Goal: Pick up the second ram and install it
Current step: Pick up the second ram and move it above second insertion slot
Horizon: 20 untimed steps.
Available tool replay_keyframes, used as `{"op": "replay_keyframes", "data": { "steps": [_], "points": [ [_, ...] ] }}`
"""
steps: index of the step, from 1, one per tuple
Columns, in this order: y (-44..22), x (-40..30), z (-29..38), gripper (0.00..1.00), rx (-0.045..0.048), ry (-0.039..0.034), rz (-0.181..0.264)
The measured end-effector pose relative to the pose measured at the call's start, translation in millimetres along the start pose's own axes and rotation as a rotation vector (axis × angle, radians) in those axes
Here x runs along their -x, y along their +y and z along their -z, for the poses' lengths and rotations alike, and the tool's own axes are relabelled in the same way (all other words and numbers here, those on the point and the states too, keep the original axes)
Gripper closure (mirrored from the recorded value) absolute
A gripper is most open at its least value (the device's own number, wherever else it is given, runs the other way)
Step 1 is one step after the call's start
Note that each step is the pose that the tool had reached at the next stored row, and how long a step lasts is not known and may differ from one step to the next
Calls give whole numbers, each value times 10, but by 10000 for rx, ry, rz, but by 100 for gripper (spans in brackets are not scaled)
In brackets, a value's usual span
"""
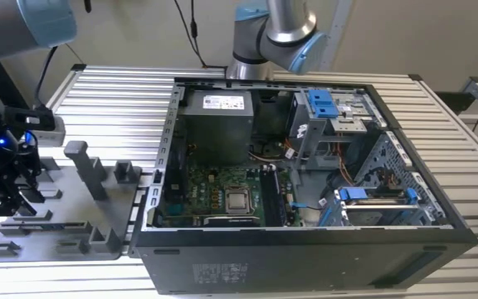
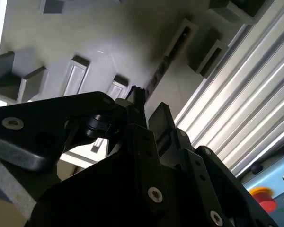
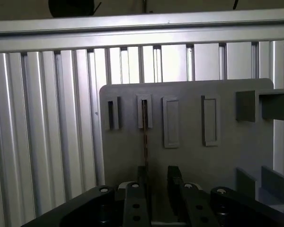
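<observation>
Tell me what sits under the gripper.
Under the gripper, the second ram stands on edge in a slot of the grey fixture plate; the fingers hide its near end.

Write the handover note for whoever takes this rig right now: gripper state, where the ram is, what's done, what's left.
Gripper: open, low over the grey fixture plate, which lies at the exterior view's left beside the open computer case.
Second ram: stands on edge in a slot of the fixture plate. In both wrist views it runs up to the fingertips, close to one finger. I cannot tell if they touch.
Done: gripper lined up at the stick.
Left: not yet gripped, not lifted, not seated on the motherboard.
</observation>
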<state>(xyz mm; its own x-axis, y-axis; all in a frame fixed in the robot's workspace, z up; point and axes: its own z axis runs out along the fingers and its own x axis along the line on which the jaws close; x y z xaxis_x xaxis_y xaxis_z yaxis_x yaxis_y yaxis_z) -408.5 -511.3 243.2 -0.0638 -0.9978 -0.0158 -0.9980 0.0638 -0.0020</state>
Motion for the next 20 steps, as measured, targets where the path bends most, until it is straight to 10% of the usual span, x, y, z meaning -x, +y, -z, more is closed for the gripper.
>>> {"op": "replay_keyframes", "data": {
  "steps": [20],
  "points": [
    [15,-61,-301,68,-53,-3,46]
  ]
}}
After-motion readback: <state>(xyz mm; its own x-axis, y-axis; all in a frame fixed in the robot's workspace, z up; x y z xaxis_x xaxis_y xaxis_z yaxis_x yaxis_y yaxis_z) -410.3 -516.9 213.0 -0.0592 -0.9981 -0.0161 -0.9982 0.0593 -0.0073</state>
